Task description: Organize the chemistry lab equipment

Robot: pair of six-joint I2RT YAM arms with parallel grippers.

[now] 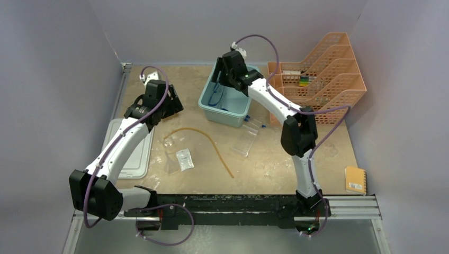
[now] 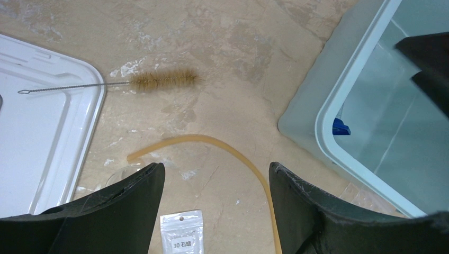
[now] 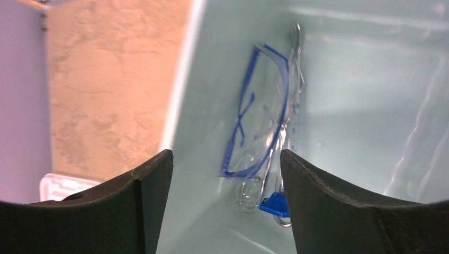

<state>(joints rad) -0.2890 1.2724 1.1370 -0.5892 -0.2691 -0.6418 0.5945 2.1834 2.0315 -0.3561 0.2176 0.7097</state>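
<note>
Right end effector (image 3: 225,159) wide and empty above the pale bin (image 1: 229,115) at upper centre, goggles (image 3: 259,111) and tongs (image 3: 297,74) lying inside; left end effector (image 2: 217,170) wide, empty, over the rubber tube (image 2: 222,144) on the worktop (image 2: 233,53).

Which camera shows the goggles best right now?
Right wrist: the goggles lie in full view inside the bin. Top external shows only a small blue outline; left wrist doesn't clearly show them.
</note>
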